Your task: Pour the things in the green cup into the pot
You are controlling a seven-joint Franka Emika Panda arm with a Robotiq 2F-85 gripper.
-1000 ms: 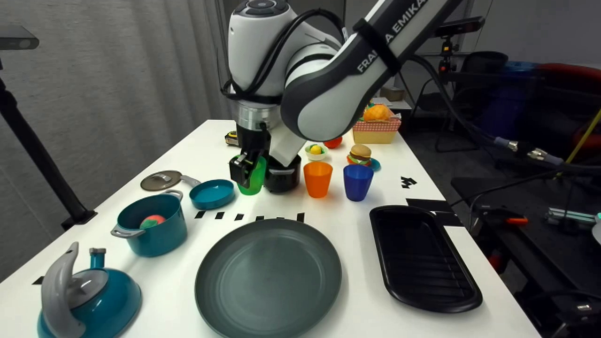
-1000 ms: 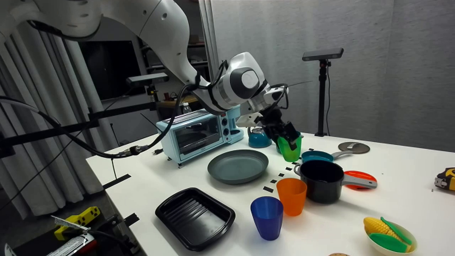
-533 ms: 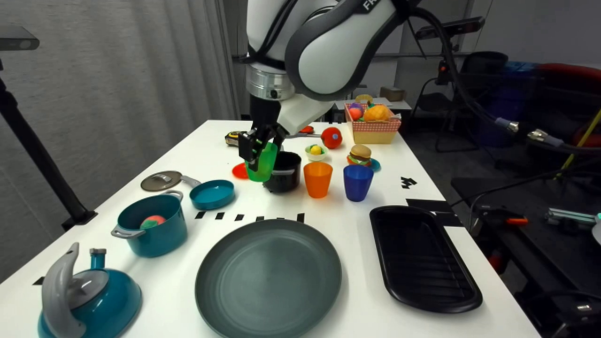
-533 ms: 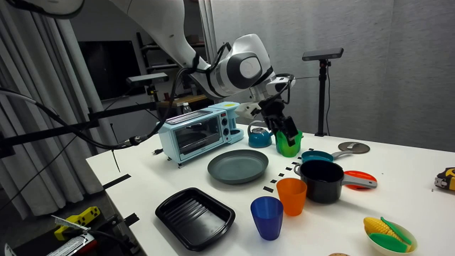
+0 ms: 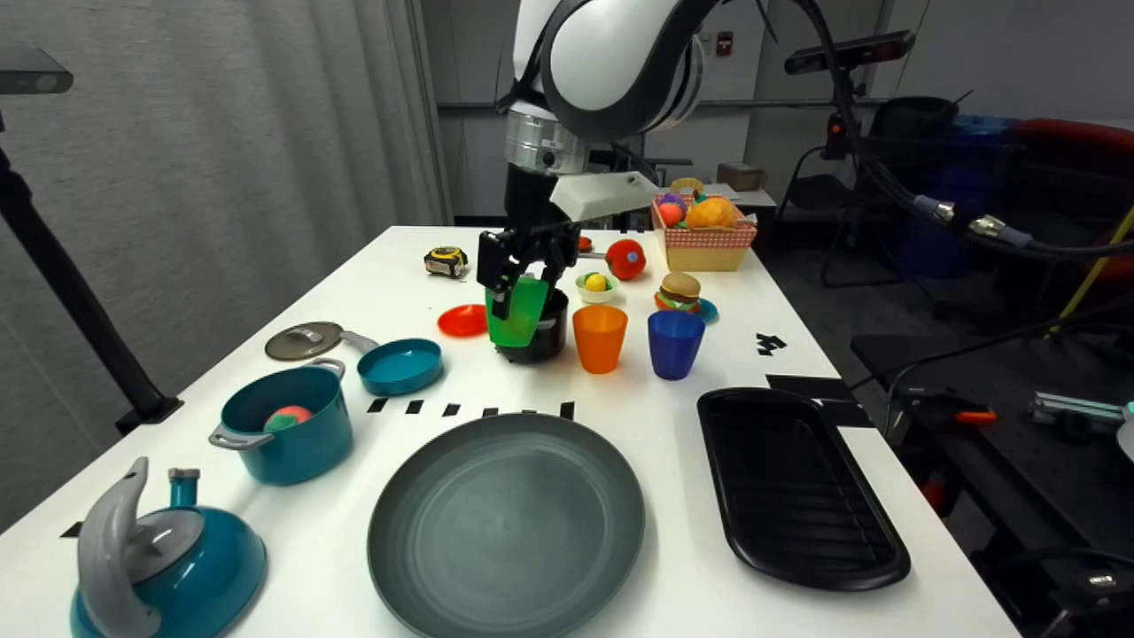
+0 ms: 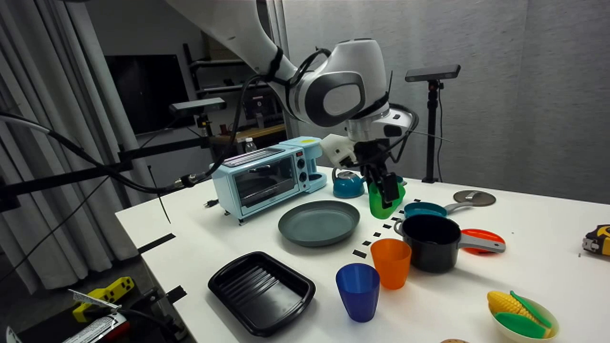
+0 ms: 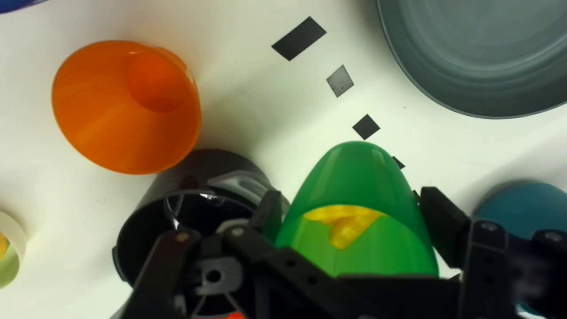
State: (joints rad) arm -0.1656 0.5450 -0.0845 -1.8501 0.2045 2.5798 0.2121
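Observation:
The green cup [image 5: 516, 319] is held above the table; it also shows in an exterior view [image 6: 380, 207]. In the wrist view the green cup [image 7: 354, 177] has yellow pieces [image 7: 343, 226] inside. My gripper [image 7: 352, 212] is shut on its sides, one finger on each; it shows in both exterior views [image 5: 527, 288] [image 6: 387, 188]. The black pot [image 6: 433, 250] with a grey handle stands on the table, its inside dark. The cup is beside the pot, not over it. The cup partly hides the pot [image 5: 551, 337] in an exterior view. The gripper partly covers the pot [image 7: 146, 221] in the wrist view.
The orange cup [image 6: 391, 264] stands close beside the pot, with the blue cup [image 6: 358, 293] near it. A red plate [image 6: 483, 238] lies behind the pot handle. A grey plate [image 5: 505, 523], teal pan [image 5: 400, 365], teal pot [image 5: 301, 434] and black tray [image 5: 797, 487] surround the area.
The arm has swung, with the wrist now more upright. In an exterior view the held green cup has moved right, in front of the pot, uncovering the red plate.

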